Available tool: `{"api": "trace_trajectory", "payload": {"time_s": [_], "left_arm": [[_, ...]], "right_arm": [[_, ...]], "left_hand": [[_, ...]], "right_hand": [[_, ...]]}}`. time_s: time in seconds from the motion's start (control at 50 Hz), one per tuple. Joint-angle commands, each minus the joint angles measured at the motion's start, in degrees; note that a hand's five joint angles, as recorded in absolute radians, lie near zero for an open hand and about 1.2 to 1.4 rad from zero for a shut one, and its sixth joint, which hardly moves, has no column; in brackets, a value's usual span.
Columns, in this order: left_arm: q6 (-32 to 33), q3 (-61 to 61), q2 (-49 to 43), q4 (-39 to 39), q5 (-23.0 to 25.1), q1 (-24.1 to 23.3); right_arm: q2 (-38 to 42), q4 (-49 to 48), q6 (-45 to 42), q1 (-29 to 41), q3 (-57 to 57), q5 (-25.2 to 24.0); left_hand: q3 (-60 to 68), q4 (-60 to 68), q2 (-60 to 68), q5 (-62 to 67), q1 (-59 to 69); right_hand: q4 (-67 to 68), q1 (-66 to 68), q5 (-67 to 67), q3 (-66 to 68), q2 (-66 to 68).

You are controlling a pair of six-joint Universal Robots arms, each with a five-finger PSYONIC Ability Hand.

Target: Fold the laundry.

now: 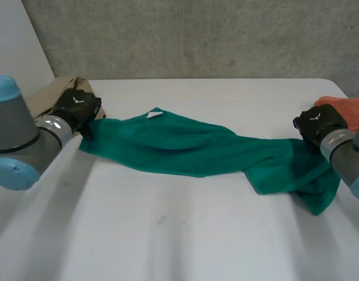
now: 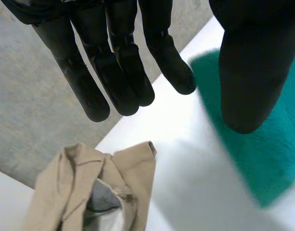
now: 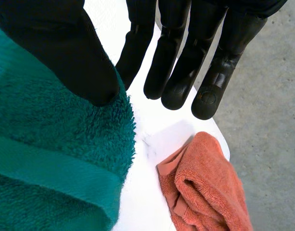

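Fingers of both hands are held straight, thumbs apart, with a towel end held in each. The left hand [image 1: 77, 108] is placed at the left end of a green towel [image 1: 185, 149], the right hand [image 1: 320, 123] at its right end. The towel is stretched in a rumpled band across the white table [image 1: 167, 234]. A beige garment [image 2: 89, 187] is bunched at the far left corner, and an orange towel [image 3: 205, 183] is crumpled at the far right edge.
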Motion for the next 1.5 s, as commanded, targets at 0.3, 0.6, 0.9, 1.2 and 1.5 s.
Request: {"api": "trace_trajectory", "payload": {"time_s": [0.3,0.6,0.9,1.2,1.5], "left_arm": [[-9.3,-17.93,8.84,-1.15,8.24,0.33],[-2.88,-22.32,3.13,3.68,10.18,1.21],[-2.27,-12.84,-5.4,6.85,3.24,0.07],[-2.18,-7.38,-9.53,6.77,2.54,-0.81],[-7.1,-14.67,13.66,5.63,-1.51,-2.48]], "right_arm": [[-6.63,6.54,-1.79,1.37,5.21,-5.14],[-2.75,4.69,-1.7,1.2,6.09,-4.96],[-2.22,3.2,-1.7,1.29,7.84,-4.87],[-1.52,2.41,-1.79,1.73,8.64,-4.87],[-4.42,3.55,-2.49,1.11,5.91,-4.43]], "left_hand": [[-53.53,-54.05,-53.91,-15.13,-53.1],[-34.7,-35.22,-35.08,3.7,-34.27],[-34.01,-34.53,-34.39,4.39,-33.58],[-0.1,-0.62,-0.48,38.31,0.34],[11.89,11.37,11.51,50.29,12.32]], "right_hand": [[11.9,23.39,13.2,12.39,12.48],[11.9,23.39,13.2,12.39,12.48],[11.9,23.39,13.2,12.39,12.48],[11.9,23.39,13.2,12.39,12.48],[11.9,23.39,13.2,12.39,12.48]]}}
